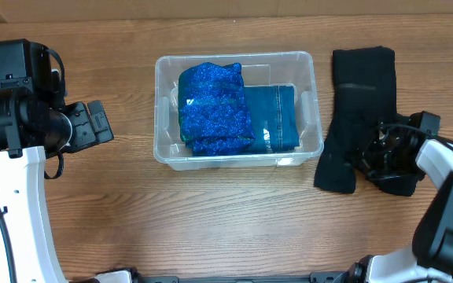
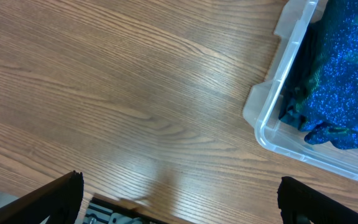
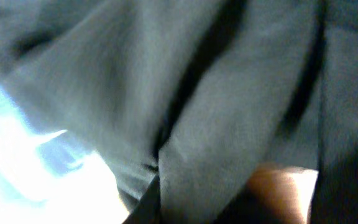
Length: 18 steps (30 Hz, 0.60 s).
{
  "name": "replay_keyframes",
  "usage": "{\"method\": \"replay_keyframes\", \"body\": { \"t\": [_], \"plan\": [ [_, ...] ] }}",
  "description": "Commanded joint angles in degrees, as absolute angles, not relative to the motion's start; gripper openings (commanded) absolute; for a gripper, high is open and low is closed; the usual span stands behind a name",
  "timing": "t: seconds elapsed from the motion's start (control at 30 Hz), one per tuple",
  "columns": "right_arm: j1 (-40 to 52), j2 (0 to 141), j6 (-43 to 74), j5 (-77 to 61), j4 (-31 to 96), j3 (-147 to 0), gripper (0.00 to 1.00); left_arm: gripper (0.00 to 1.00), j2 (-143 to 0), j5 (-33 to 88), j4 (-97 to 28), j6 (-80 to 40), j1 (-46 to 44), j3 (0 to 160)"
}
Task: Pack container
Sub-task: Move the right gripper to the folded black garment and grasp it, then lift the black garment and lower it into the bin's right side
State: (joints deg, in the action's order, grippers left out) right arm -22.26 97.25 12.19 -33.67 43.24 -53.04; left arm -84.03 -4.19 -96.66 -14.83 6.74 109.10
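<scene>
The clear container (image 1: pixel 162 149) stands at the table's middle. Inside it, a sparkly blue garment (image 1: pixel 213 106) lies on the left and a folded blue denim cloth (image 1: pixel 278 118) on the right. A black garment (image 1: pixel 360 86) lies on the table to the container's right. My right gripper (image 1: pixel 377 157) is down on its lower part. The right wrist view is filled with blurred dark cloth (image 3: pixel 229 93), and the fingers cannot be made out. My left gripper (image 1: pixel 93 124) is open and empty, left of the container, whose corner (image 2: pixel 266 118) and sparkly garment (image 2: pixel 347 74) show in the left wrist view.
The wooden table (image 1: pixel 234 220) spreads around the container. In the left wrist view, the table's front edge (image 2: pixel 123 208) runs between my open fingers (image 2: pixel 179 199). The right arm's white link (image 1: pixel 447 165) lies at the far right.
</scene>
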Motion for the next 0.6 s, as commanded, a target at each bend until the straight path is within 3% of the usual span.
{"method": "replay_keyframes", "body": {
  "t": [0.0, 0.13, 0.23, 0.43, 0.57],
  "plan": [
    [-21.50, 81.30, 11.92, -35.70, 48.99, -62.94, 0.04, 1.00, -84.12, -4.89, -96.79, -15.22, 6.46, 109.01],
    [-17.47, 66.22, 12.53, -36.93, 53.04, -68.23, 0.04, 1.00, -84.12, -4.89, -96.79, -15.22, 6.46, 109.01],
    [-9.93, 62.94, 15.33, -37.43, 50.65, -68.23, 0.04, 1.00, -84.12, -4.91, -96.79, -15.22, 6.46, 109.01],
    [6.17, 70.39, 26.74, -31.94, 35.27, -67.79, 0.04, 1.00, -84.12, -4.91, -96.79, -15.22, 6.46, 109.01],
    [13.50, 82.91, 34.46, -26.24, 27.66, -67.79, 0.04, 1.00, -84.12, -4.89, -96.77, -15.22, 6.46, 109.01]
  ]
}}
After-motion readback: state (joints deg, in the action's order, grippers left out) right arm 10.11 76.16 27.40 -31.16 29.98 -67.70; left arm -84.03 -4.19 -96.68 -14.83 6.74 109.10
